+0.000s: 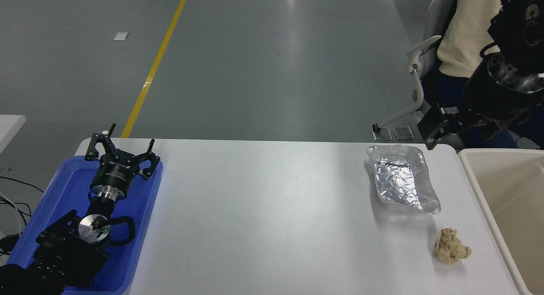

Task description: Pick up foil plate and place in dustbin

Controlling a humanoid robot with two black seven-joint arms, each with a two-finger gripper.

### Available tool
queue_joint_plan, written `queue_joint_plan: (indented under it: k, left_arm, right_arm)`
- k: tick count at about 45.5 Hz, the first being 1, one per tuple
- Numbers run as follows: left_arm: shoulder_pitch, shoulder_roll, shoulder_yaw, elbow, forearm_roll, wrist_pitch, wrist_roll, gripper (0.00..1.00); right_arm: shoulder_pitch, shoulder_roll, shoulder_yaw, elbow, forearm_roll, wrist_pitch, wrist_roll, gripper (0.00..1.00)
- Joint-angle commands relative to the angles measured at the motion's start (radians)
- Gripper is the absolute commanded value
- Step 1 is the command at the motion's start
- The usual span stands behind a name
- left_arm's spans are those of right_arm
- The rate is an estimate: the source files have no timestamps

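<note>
On the white surface (263,210), right of centre, the foil plate (403,183) lies flat, apart from both grippers.

A tan paper ball (452,246) sits below it; the dustbin (476,180) is cut off by the right edge. At lower left the left gripper (121,152) rests spread open and empty over a blue tray (55,188). At upper right the right gripper (430,129) hangs past the surface's far edge, too dark to tell its state. Behind it are a chair (418,59) and a partly hidden person (465,31). The grey floor (263,57) carries a yellow line (155,65).
</note>
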Motion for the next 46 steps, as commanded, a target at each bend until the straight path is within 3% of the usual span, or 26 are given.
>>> queue_joint_plan:
  k: [1, 19, 32, 46]
  left_arm:
    - [0.0, 0.0, 0.0, 0.0, 0.0, 0.0, 0.0, 1.0]
    - [0.0, 0.0, 0.0, 0.0, 0.0, 0.0, 0.0, 1.0]
    - [0.0, 0.0, 0.0, 0.001, 0.0, 0.0, 0.0, 1.0]
    - [0.0, 0.0, 0.0, 0.0, 0.0, 0.0, -0.002, 1.0]
  right_arm:
    - [-0.006, -0.007, -0.01, 0.0, 0.0, 0.0, 0.0, 1.0]
    - [-0.082, -0.01, 0.017, -0.01, 0.037, 0.0, 0.006, 1.0]
    - [-0.315, -0.004, 0.065, -0.129, 0.026, 0.0, 0.002, 1.0]
    - [-0.608, -0.063, 0.074, -0.172, -0.046, -0.386, 0.002, 1.0]
